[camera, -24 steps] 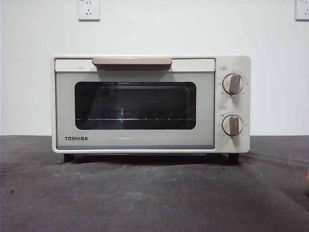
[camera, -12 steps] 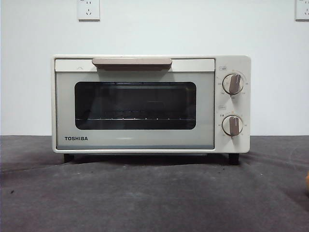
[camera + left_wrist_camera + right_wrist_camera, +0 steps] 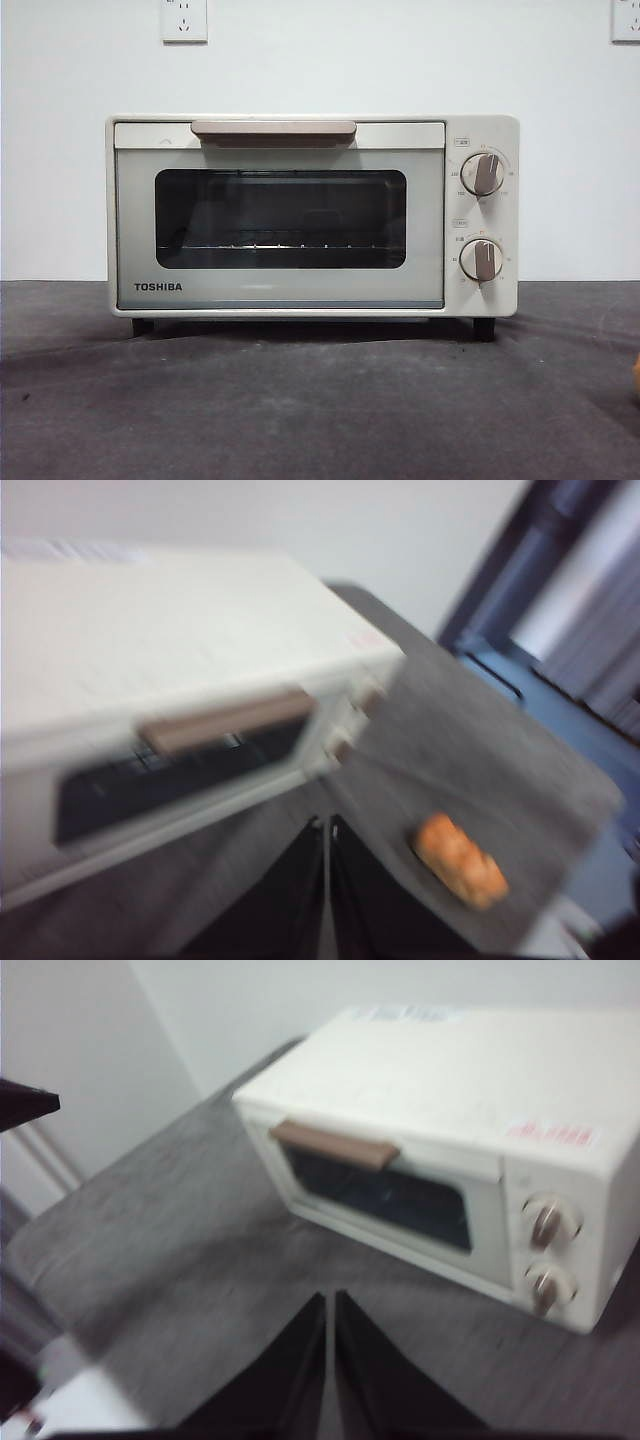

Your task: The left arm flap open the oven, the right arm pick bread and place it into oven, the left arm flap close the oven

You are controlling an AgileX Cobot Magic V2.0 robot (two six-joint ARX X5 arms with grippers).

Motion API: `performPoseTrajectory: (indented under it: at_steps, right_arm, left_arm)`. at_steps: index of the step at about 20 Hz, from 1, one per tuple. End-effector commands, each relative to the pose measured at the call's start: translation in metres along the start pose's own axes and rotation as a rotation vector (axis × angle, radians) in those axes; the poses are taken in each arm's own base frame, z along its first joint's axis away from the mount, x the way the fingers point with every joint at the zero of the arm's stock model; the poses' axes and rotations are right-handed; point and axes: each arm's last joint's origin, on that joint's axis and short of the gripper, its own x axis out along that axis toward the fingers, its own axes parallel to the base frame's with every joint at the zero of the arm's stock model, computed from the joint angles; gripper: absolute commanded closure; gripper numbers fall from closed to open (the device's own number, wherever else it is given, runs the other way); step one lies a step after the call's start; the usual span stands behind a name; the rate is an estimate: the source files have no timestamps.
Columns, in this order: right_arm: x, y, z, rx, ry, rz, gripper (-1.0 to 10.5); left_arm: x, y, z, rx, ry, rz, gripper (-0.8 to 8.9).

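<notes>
The oven [image 3: 312, 215] stands on the grey table [image 3: 320, 400] with its door shut and the handle [image 3: 273, 129] along the door's top edge, so the step in hand is judged to be the first: the left arm flapping the door open. To do it well, the left gripper [image 3: 326, 825] should come down on the handle from above and in front, hook it near the middle, and pull outward and down along the door's arc, not straight back, so the light oven does not slide. At present its 2 jaws are pressed together with only a thin slit between them, holding nothing and well short of the handle; the left wrist view is blurred. The bread [image 3: 459, 859] lies on the table off the oven's knob side, untouched. The right gripper [image 3: 330, 1305] waits, likewise closed and empty, facing the oven's front.
</notes>
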Motion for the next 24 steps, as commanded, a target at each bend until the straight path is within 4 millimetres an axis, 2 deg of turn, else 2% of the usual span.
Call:
performPoseTrajectory:
  at_steps: [1,7,9,12,15,17,24]
  right_arm:
    - [-0.0018,0.0021,-0.0023,-0.005,0.043,0.019,9.3]
    - [-0.0015,0.0015,-0.0041,0.003,0.061,0.009,9.3]
    - [-0.0014,0.0014,-0.0038,0.003,0.058,0.009,8.8]
    - [-0.001,0.0012,-0.0039,0.022,0.062,0.008,7.0]
    - [-0.001,0.0012,-0.0038,0.038,0.061,0.007,5.1]
    - [-0.001,0.0012,-0.0038,0.038,0.061,0.007,4.4]
    - [-0.0003,0.0004,-0.0046,0.063,0.072,-0.004,4.3]
  left_arm:
    - [-0.0018,-0.004,0.0006,0.045,0.032,-0.037,7.94]
    - [-0.0015,-0.005,-0.0003,0.057,0.043,-0.063,7.78]
    - [-0.001,-0.0049,0.0003,0.059,0.039,-0.064,7.59]
    - [0.0001,-0.0042,0.0004,0.057,0.043,-0.063,6.2]
    - [0.0004,-0.004,0.0004,0.056,0.045,-0.062,4.16]
    - [0.0004,-0.004,0.0004,0.056,0.045,-0.062,3.33]
    - [0.0005,-0.004,0.0003,0.054,0.045,-0.062,3.35]
